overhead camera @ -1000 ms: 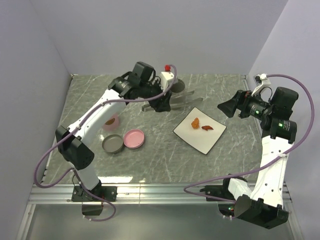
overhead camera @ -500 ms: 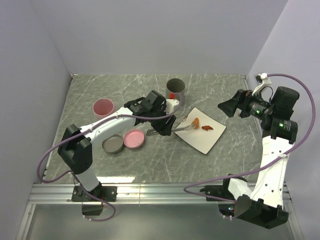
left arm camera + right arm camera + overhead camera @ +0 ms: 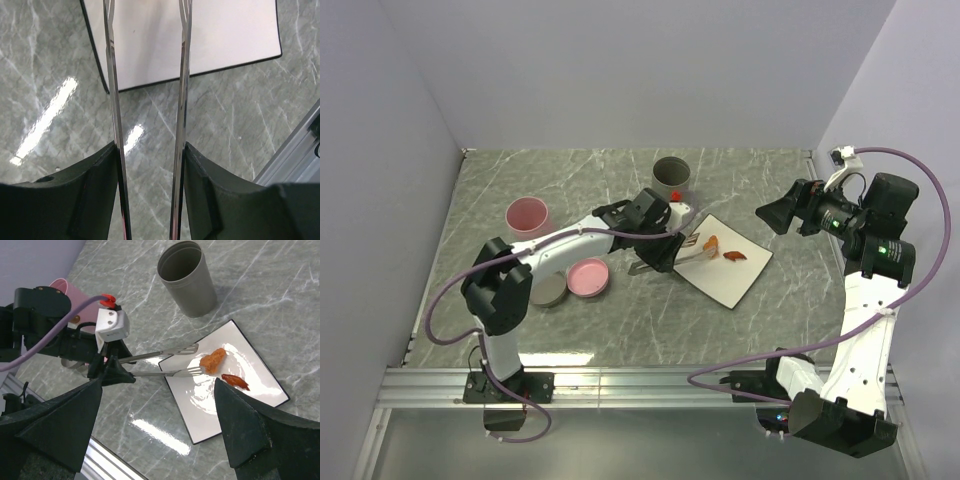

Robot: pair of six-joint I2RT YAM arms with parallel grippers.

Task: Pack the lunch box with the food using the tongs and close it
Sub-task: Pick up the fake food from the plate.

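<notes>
My left gripper [image 3: 658, 252] is shut on the grey metal tongs [image 3: 688, 249], one finger pressed on the outside of each arm [image 3: 111, 75]. The tongs' tips stand apart over the white square plate [image 3: 725, 285], just short of an orange-brown fried piece [image 3: 711, 243] [image 3: 212, 360]. A red sausage [image 3: 734, 256] [image 3: 235, 381] lies next to it. The round pink lunch box [image 3: 527, 214] stands open at the left. My right gripper [image 3: 778, 214] hangs open and empty above the plate's right side; its fingers [image 3: 60, 425] frame the scene.
A grey cup [image 3: 671, 177] stands behind the plate. A pink round lid [image 3: 588, 277] and a grey one [image 3: 546, 289] lie left of the plate, under my left arm. Walls close in the table on three sides.
My left arm has swung from the back of the table down and right, bringing the tongs' tips onto the plate beside the fried piece. The right arm has not moved.
</notes>
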